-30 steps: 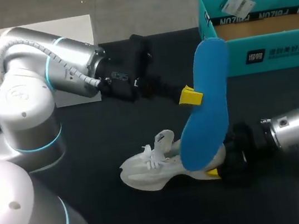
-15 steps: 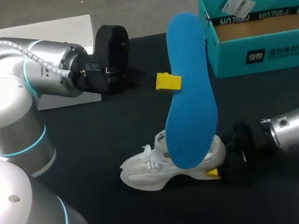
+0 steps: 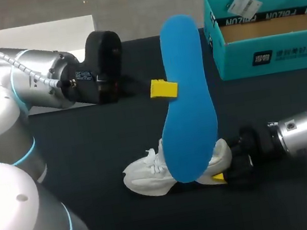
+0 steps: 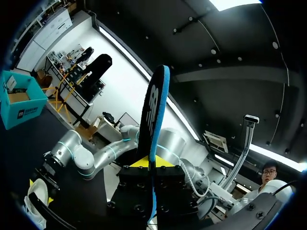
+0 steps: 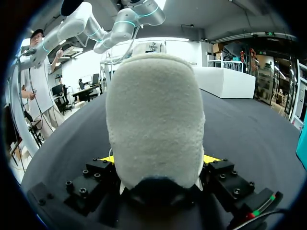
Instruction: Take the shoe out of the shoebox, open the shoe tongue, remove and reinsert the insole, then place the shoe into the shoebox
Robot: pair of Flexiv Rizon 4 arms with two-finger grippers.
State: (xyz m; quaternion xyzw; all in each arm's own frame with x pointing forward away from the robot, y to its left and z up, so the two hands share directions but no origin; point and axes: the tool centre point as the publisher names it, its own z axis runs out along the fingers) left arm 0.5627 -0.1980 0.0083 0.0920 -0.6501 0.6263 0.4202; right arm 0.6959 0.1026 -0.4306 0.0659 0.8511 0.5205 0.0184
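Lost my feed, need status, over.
Left tool shut on blue insole, upright over white shoe. Right tool shut on its heel. Shoebox open, unobstructed.

The shoe (image 3: 151,176) lies on the tabletop (image 3: 91,159), near my side. My right end effector (image 3: 221,173) sits at the shoe's right end. The insole (image 3: 186,104) stands above the shoe, with my left end effector (image 3: 166,89) on its left edge. Behind the shoe to the right is the shoebox (image 3: 271,54), and behind it to the left is another box (image 3: 37,35).

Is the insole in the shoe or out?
Out: the left gripper holds the blue insole aloft, apart from the white shoe.
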